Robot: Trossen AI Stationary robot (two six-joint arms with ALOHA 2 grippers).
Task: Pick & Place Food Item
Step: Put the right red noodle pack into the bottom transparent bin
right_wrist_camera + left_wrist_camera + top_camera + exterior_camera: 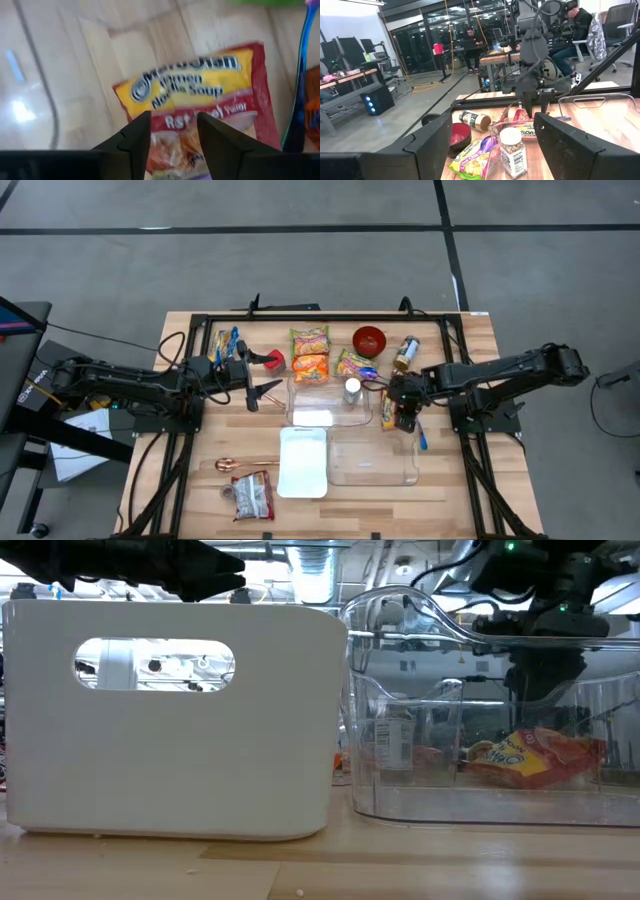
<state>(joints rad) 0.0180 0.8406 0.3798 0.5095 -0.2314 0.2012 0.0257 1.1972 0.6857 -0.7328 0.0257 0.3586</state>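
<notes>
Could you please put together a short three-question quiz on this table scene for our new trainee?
1. True or false: the right gripper hangs over a noodle packet.
2. Which bin is nearer the right arm: A) white bin, B) clear bin?
3. Fill in: the left gripper's fingers are ____.

Key: 1 true; 2 B; 3 open.

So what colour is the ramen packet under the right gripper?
Yellow and red ramen packet, clearest in the right wrist view.
</notes>
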